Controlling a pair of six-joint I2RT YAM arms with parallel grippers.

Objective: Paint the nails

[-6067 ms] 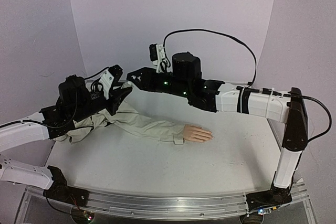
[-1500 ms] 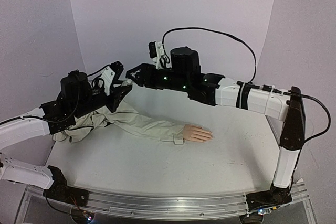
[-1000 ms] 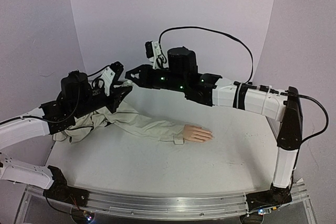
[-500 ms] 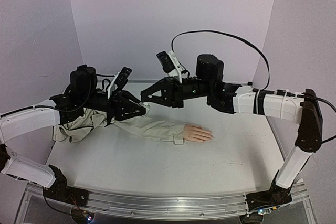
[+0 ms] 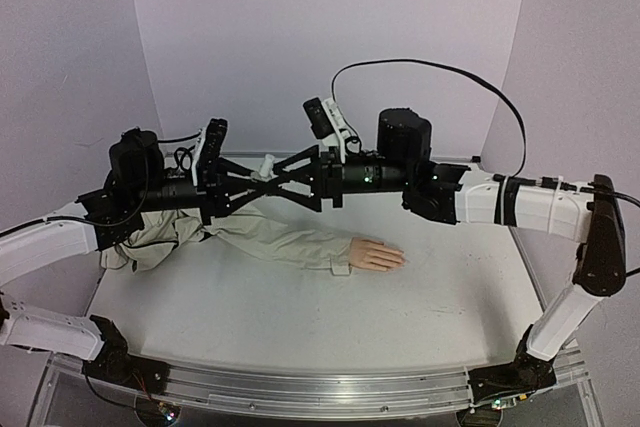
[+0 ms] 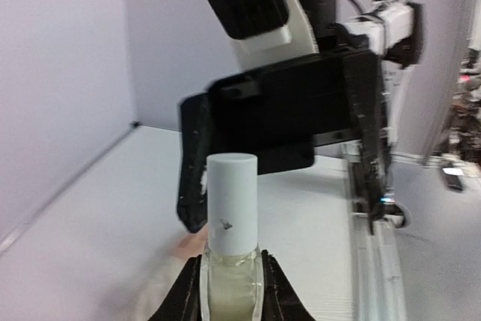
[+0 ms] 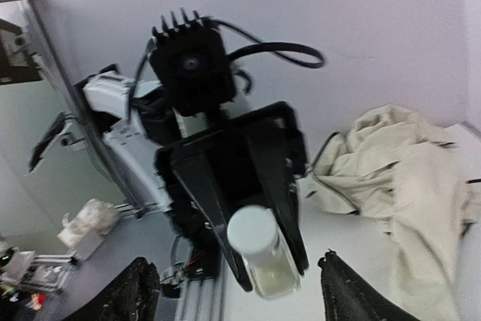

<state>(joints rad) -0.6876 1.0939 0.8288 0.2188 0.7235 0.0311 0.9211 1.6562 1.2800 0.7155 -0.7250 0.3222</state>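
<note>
Spread apart since a moment ago, the right gripper's [image 5: 285, 179] jaws flank the white cap of the bottle [image 6: 231, 208], which the left gripper [image 6: 231, 291] clamps by its body. Below them the mannequin hand [image 5: 377, 254] lies flat on the table [image 5: 300, 317], nails [image 5: 401, 258] pointing right, beige sleeve [image 5: 280, 237] trailing left.

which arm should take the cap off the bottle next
Right. The left tool is shut on the bottle, so it can only hold it steady. The right tool is open, holds nothing, and faces the white cap head-on.
</note>
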